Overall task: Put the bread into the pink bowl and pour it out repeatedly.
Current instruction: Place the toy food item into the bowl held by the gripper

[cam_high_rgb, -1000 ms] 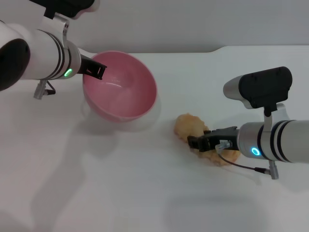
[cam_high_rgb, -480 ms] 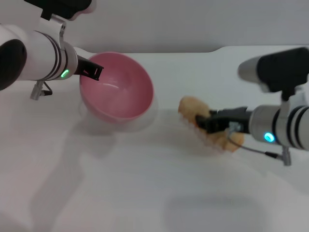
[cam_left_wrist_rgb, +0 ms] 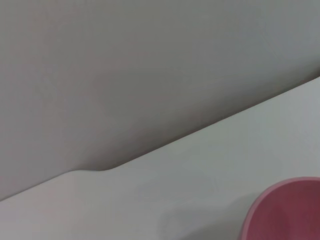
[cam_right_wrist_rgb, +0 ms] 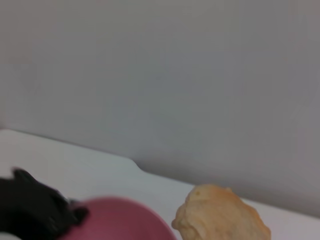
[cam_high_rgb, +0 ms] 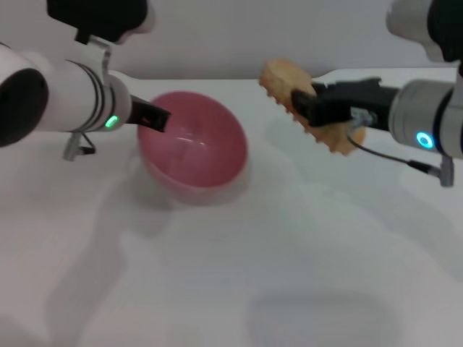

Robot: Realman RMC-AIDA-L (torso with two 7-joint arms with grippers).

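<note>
Your right gripper (cam_high_rgb: 312, 107) is clamped across the middle of the bread (cam_high_rgb: 286, 81) and holds it in the air, clear of the table (cam_high_rgb: 289, 253). The loaf's long axis runs on a slant: one rounded end sticks out beyond the fingertips, up and toward the pink bowl (cam_high_rgb: 195, 148), while the other trails back under the wrist. Your left gripper (cam_high_rgb: 155, 118) grips the bowl's near rim, and the bowl tips with its mouth turned toward the bread, just beside it.

1 bread (cam_high_rgb: 283, 81), 1 pink bowl (cam_high_rgb: 195, 148), 2 grippers
</note>
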